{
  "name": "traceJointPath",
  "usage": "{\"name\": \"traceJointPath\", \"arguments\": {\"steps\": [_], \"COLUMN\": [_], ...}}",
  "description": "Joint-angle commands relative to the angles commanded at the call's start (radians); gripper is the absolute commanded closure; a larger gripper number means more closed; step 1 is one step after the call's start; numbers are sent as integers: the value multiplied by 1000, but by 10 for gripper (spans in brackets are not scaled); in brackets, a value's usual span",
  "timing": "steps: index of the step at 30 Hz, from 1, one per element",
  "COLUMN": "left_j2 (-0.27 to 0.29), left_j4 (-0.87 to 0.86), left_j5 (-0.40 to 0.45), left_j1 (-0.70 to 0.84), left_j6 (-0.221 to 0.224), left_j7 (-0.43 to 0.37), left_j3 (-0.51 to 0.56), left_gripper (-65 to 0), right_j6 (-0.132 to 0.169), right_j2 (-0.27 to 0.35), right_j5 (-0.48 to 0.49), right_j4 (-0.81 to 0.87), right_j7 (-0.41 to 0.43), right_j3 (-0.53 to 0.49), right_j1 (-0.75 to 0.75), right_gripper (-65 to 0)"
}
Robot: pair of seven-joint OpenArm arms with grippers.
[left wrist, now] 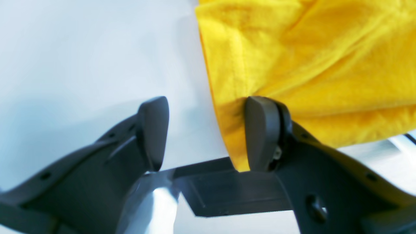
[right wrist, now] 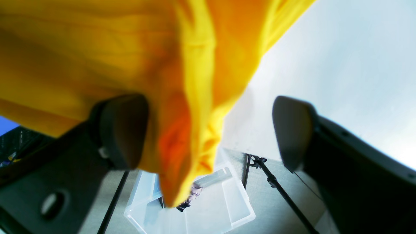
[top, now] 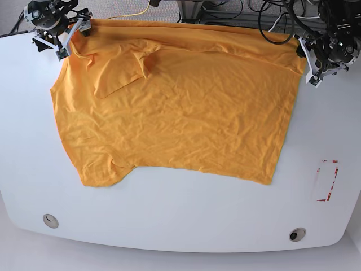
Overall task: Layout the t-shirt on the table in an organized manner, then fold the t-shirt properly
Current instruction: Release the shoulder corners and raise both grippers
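Note:
The orange-yellow t-shirt (top: 180, 107) lies spread and wrinkled on the white table (top: 180, 226), its far edge along the table's back edge. No script shows on it. My left gripper (top: 307, 62) is at the shirt's back right corner. In the left wrist view the left gripper (left wrist: 206, 133) is open, with the shirt's edge (left wrist: 234, 107) against one fingertip (left wrist: 260, 130). My right gripper (top: 65, 42) is at the back left corner. In the right wrist view the right gripper (right wrist: 208, 130) is open, with a hanging fold of shirt (right wrist: 195, 113) between its jaws.
A red-marked rectangle (top: 327, 180) is at the table's right. Round grommet holes sit front left (top: 51, 220) and front right (top: 297, 234). Cables (top: 271, 17) lie behind the table. A clear plastic bin (right wrist: 195, 208) and stand legs (right wrist: 279, 191) are on the floor.

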Motion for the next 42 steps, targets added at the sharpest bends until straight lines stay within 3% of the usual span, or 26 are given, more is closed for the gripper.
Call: {"name": "traceJointPath", "arguments": {"steps": [17,27,34,42], "left_j2": [-9,-17,-23,-35], "left_j4": [0,0,0,0], "left_j5": [2,2,3,-2], "left_j1": [0,-32,-41,-51], "left_j6": [0,0,0,0], "left_j7": [0,0,0,0], "left_j3": [0,0,0,2], "left_gripper": [-344,-344,-344,-344], "right_j6": [0,0,0,0], "right_j2": [41,117,146,167], "right_j5": [0,2,2,2], "right_j4": [54,21,-15,6], "right_j7": [-3,-83,-87,-157], "right_j3": [91,141,143,140], "right_j1": [72,127,121,120], "right_gripper": [-650,-650,-650,-650]}}
